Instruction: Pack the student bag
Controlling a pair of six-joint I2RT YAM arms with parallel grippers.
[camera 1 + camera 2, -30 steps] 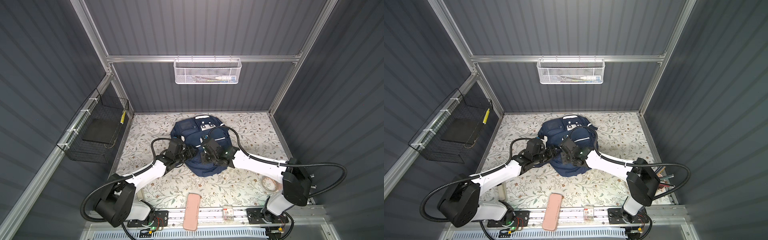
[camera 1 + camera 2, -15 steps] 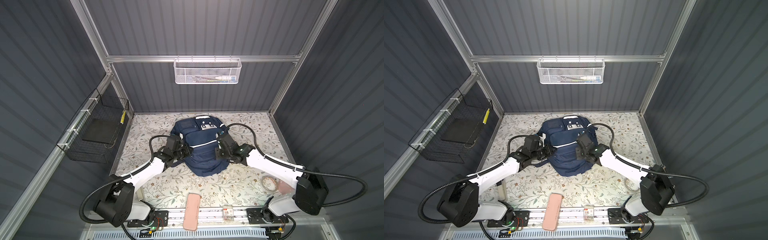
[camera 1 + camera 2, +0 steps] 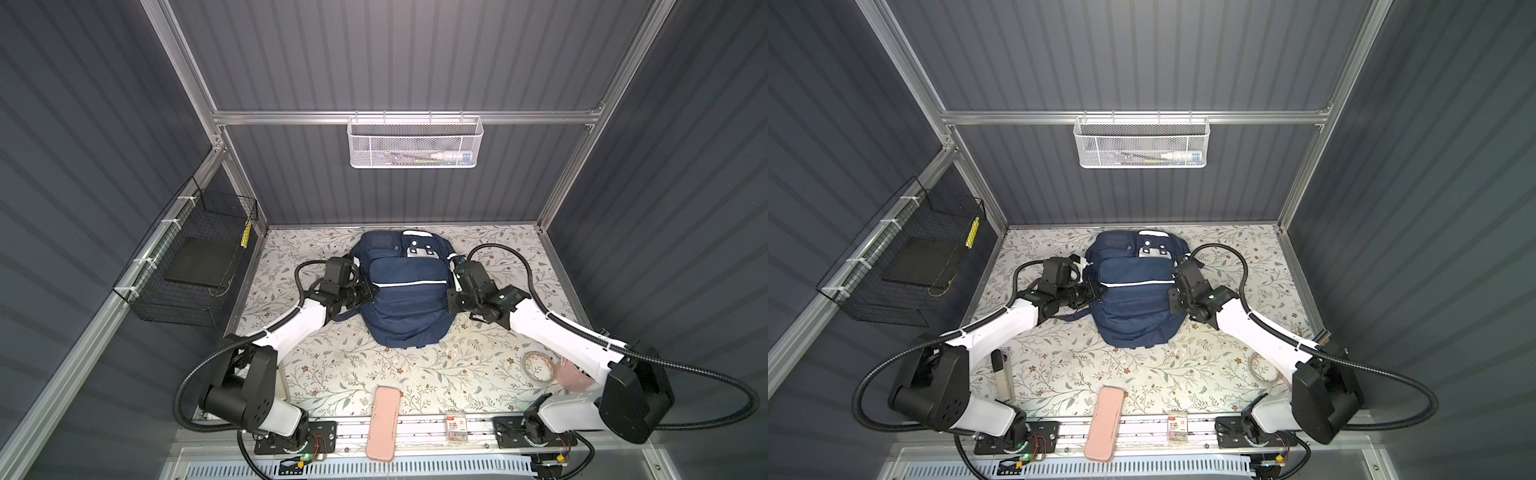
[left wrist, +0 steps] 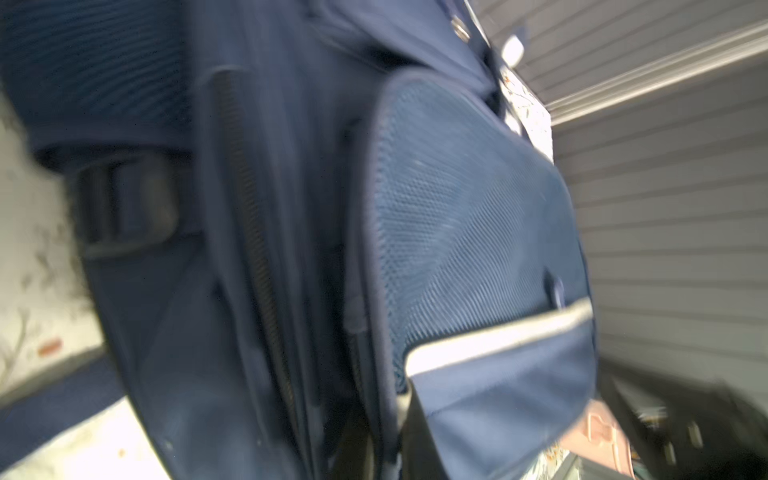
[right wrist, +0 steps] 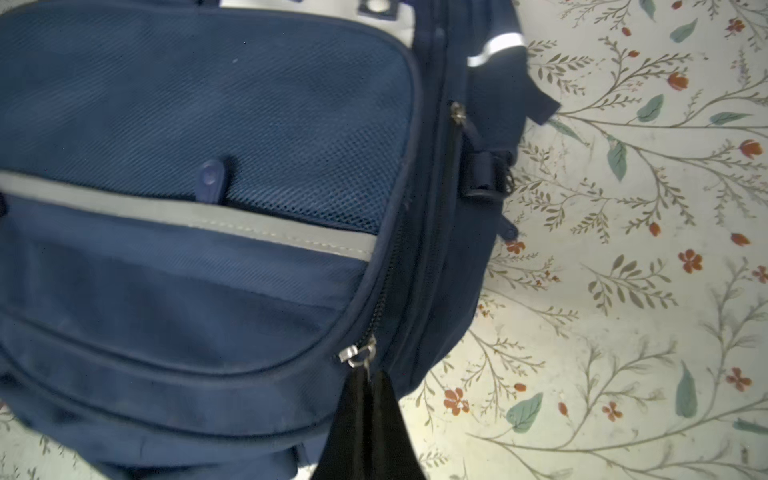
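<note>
Bag (image 3: 405, 299): lay front up on floral table (image 3: 415, 374), toward back wall, between two arms. Left gripper (image 3: 368, 293): against bag's side nearest left arm; wrist view blurred, yet fingers (image 4: 413, 432) stood nearly together, seemingly pinching bag at front pocket's piped edge. Right gripper (image 5: 365, 384): at opposite side, fingers squeezed tight on zip pull (image 5: 360, 359) of front pocket. Pink case (image 3: 383, 422) at table's front edge, tape roll (image 3: 538, 368) beside right arm — both well apart from bag.
</note>
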